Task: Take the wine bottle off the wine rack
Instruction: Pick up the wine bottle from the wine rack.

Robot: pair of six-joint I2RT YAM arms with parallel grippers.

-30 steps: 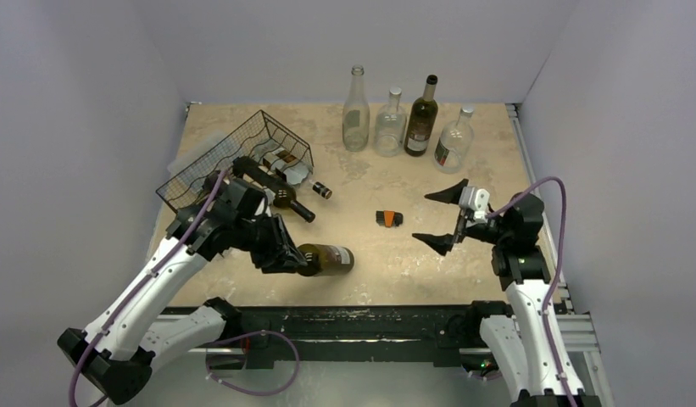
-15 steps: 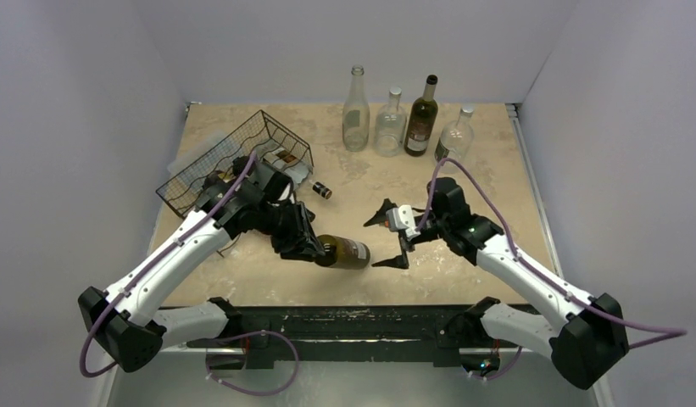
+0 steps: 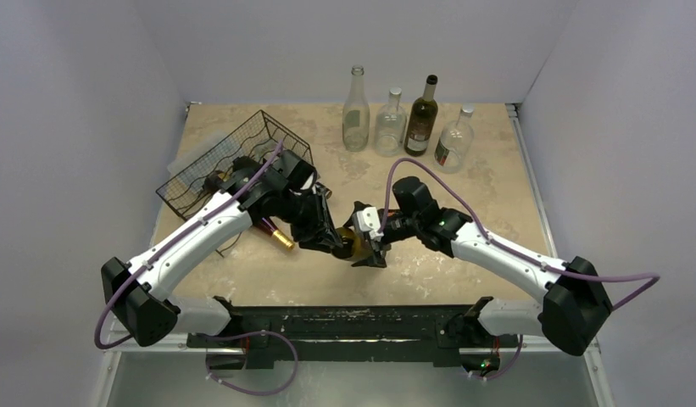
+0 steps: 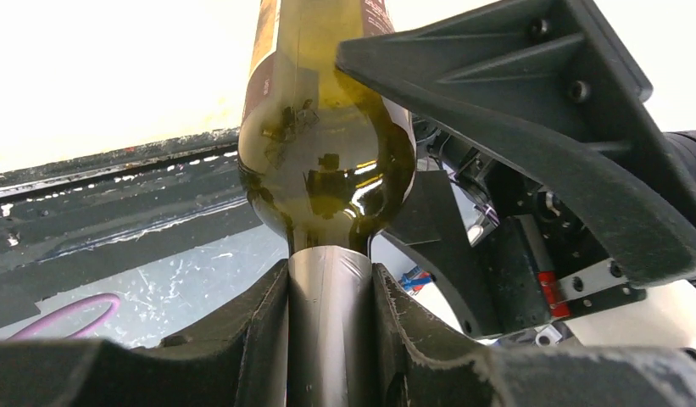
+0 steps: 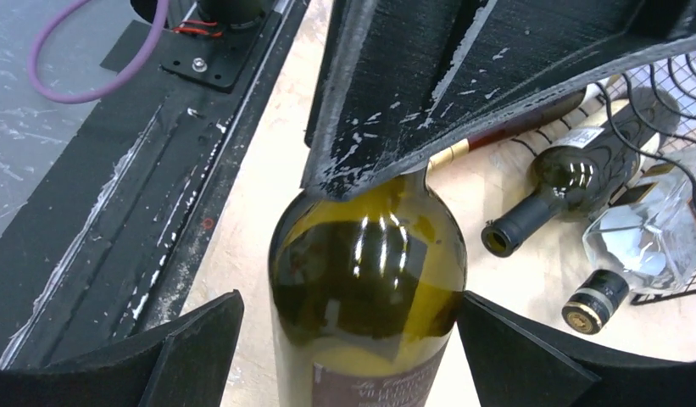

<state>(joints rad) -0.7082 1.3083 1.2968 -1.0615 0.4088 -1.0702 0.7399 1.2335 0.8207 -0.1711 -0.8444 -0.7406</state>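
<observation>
The olive-green glass wine bottle (image 3: pixel 353 243) was off the black wire-mesh wine rack (image 3: pixel 210 161) and well apart from it. It hung over the near middle of the beige stone-patterned table (image 3: pixel 488 161), between the two arms. The left gripper (image 4: pixel 329 335) was clamped on the bottle's silver-grey-foiled neck, with a pad pressed against each side. The right gripper (image 5: pixel 361 356) stood wide, one jaw on either side of the bottle's body just below the shoulder, with a gap on each side (so it bore no load). Whether the base touched the table could not be told from above.

This looked like a handover, or a two-handed steadying. To do it well, the right gripper should take the straight labelled part of the body rather than the sloping shoulder, where smooth glass could slip out of a squeeze. It should close squarely and fully before the left lets go, since a neck grip alone leaves the heavy end free to swing. A dark glass bottle (image 5: pixel 569 178) and a clear glass bottle (image 5: pixel 645 242) lay by the rack's open side, so any swing ought to go away from them.
</observation>
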